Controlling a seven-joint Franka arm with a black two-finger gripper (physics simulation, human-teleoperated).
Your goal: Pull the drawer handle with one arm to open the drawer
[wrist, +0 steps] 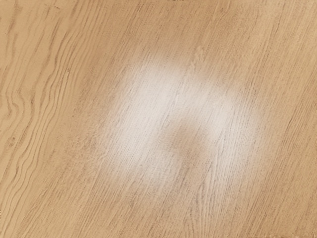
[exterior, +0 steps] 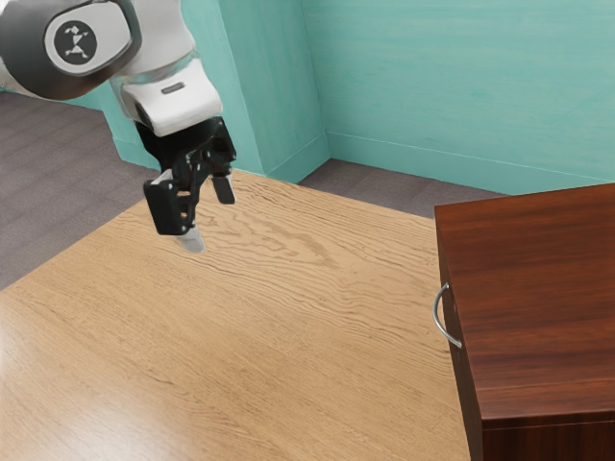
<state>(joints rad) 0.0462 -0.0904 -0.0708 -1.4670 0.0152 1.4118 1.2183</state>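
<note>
While the claw (exterior: pixel 200 213) hangs open and empty over the counter (exterior: pixel 288 327), the drawer handle (exterior: pixel 440 315) sits well off toward the exterior view's right, long axis upright, lower than the claw.

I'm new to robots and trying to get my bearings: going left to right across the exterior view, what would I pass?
The robot's black hand, open above the wooden table → the curved metal drawer handle → the dark wooden cabinet.
</note>
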